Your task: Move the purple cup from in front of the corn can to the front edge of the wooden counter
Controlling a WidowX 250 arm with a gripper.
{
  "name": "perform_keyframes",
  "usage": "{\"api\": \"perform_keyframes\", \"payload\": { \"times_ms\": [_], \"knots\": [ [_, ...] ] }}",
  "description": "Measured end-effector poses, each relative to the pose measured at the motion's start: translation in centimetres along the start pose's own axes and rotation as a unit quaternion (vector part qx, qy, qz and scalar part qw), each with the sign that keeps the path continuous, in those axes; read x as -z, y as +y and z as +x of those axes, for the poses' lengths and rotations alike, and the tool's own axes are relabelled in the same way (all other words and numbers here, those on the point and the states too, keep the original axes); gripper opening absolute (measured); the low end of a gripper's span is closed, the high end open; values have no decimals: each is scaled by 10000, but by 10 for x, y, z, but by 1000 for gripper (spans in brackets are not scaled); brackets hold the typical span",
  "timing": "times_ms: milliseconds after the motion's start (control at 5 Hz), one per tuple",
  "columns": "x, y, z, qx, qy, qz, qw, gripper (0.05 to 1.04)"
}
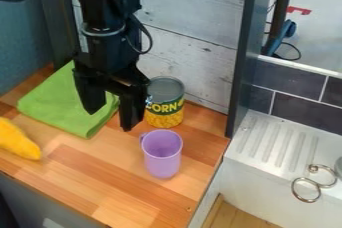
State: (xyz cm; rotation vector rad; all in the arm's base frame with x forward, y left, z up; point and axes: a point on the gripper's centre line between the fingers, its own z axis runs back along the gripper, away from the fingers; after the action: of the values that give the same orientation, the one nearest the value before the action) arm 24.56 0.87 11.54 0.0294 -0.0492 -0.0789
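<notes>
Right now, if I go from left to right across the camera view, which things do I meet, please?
Yellow object, folded green cloth, purple cup, white ridged surface.

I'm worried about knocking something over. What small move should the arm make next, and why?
Probably shift the black two-finger gripper slightly away from the yellow-labelled metal can and purple cylindrical mug before any lowering. Its fingers are apart and empty, and one looks close to both, though their height is hard to judge.
</notes>
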Motion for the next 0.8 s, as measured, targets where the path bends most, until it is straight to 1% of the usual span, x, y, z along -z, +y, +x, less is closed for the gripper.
{"api": "perform_keyframes", "payload": {
  "times_ms": [200, 400, 600, 800],
  "knots": [
    [5, -1, -2, -28, 99, -10, 9999, 1002],
    [6, 0, 6, -582, -185, -4, 9981, 1002],
    [17, -5, 18, -1286, -387, -19, 9909, 1002],
    [33, -11, 25, -1798, -450, -216, 9824, 1002]
  ]
}}
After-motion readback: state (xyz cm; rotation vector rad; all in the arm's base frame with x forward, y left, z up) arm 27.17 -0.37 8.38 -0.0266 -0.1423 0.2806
